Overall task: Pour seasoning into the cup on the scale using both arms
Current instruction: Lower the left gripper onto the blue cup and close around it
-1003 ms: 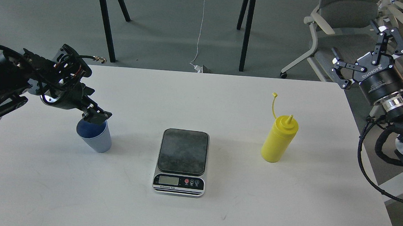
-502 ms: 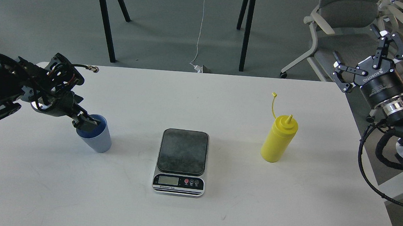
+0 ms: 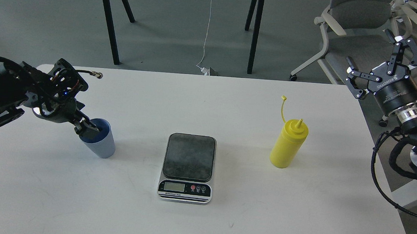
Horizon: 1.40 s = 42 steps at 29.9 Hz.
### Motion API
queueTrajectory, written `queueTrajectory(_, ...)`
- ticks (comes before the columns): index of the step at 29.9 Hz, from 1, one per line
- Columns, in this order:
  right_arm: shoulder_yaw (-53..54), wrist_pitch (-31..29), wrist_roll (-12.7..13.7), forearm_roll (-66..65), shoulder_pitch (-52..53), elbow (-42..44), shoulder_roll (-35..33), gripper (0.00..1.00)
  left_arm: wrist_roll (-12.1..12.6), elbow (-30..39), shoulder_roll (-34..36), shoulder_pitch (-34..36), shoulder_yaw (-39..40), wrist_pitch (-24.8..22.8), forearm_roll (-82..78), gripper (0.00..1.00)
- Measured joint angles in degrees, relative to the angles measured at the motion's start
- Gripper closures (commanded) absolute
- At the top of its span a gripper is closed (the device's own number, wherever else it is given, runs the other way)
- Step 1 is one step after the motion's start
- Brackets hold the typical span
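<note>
The light-blue cup (image 3: 101, 145) stands on the white table (image 3: 232, 104), left of the scale (image 3: 189, 157). The scale's dark plate is bare. My left gripper (image 3: 89, 130) is at the cup's left rim, with one dark finger reaching down into the cup's mouth. Its other finger is not distinguishable, so I cannot tell whether it grips. The yellow seasoning bottle (image 3: 288, 147) stands upright to the right of the scale, its cap strap sticking up. My right gripper (image 3: 370, 49) is open and empty, up off the table's far right corner, well away from the bottle.
Office chairs (image 3: 350, 16) stand behind the right arm. Black stand legs (image 3: 108, 16) and a white cable (image 3: 205, 35) are on the floor beyond the table. The table's front edge is near the bottom of the view.
My left gripper has moved left and down, from over the cup to its left rim, with a finger inside. My right gripper has drifted slightly right, still open. Cup, scale and bottle have not moved.
</note>
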<state>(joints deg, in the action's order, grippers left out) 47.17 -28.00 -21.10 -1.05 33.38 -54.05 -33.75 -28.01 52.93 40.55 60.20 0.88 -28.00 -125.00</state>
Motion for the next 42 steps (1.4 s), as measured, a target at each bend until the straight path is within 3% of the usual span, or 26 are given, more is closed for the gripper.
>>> queueTrajectory(8,0.32,0.0,0.0,0.0,-0.61,0.0,0.0,0.01,0.0,-3.66,-1.48,-0.08,-2.83,0.0,0.0,0.24)
queueTrajectory(23,0.39,0.0,0.01,0.0,-1.26,0.0,0.26,0.01,0.0,-4.42,-1.45,-0.07,-4.5,0.0,0.0,0.45)
queueTrajectory(34,0.82,0.0,0.01,0.0,-1.66,0.0,0.35,0.01,0.0,-3.99,-1.43,0.76,-4.08,0.0,2.38,0.8)
queueTrajectory(42,0.82,0.0,0.01,-0.03,-1.7,0.08,0.35,0.01,0.0,-3.09,-1.36,0.67,-4.17,0.04,2.95,0.94)
